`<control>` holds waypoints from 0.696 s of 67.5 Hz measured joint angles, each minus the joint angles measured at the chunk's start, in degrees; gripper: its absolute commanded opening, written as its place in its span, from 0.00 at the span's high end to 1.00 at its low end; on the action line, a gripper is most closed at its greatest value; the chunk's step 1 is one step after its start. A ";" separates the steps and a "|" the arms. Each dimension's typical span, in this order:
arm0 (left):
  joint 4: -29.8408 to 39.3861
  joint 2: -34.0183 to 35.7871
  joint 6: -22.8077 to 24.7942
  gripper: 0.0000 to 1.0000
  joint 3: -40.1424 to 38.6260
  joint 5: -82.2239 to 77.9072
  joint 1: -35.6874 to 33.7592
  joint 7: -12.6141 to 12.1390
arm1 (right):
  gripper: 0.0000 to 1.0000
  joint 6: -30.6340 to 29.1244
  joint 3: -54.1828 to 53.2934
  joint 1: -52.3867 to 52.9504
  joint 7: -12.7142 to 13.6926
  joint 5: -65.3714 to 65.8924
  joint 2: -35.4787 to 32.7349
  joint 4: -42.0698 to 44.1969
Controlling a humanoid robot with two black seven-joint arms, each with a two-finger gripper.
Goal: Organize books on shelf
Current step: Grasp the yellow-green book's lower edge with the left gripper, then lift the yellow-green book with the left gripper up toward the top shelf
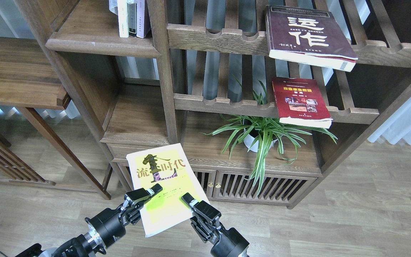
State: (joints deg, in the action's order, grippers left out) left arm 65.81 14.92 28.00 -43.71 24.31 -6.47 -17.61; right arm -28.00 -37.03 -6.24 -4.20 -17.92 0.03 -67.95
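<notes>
The yellow-green book (166, 178) with dark characters is held in the air in front of the low cabinet, cover towards me. My left gripper (147, 194) is shut on its lower left edge. My right gripper (188, 200) is at the book's lower right edge; I cannot tell whether it grips the book. The thick maroon book (307, 34) lies flat on the top slatted rack. The red book (300, 101) lies flat on the slatted rack below it. The solid dark-brown shelf (95, 44) is at the upper left, well above both grippers.
Thin upright white, dark and lilac books (132, 18) stand at the right end of that shelf. A potted spider plant (262, 134) stands on the cabinet top under the red book. A lower solid board (137, 121) lies just behind the held book. A wooden table (16, 75) is at the left.
</notes>
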 measured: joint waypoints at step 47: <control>3.00 4.43 0.00 0.95 -3.65 -11.17 -3.04 -0.68 | 0.02 -0.01 -7.03 0.95 -0.02 1.26 -0.02 5.39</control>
State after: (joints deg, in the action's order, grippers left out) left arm 68.81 19.34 28.00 -47.35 13.14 -9.51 -18.29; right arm -28.00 -44.06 -5.29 -4.22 -16.65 0.00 -62.56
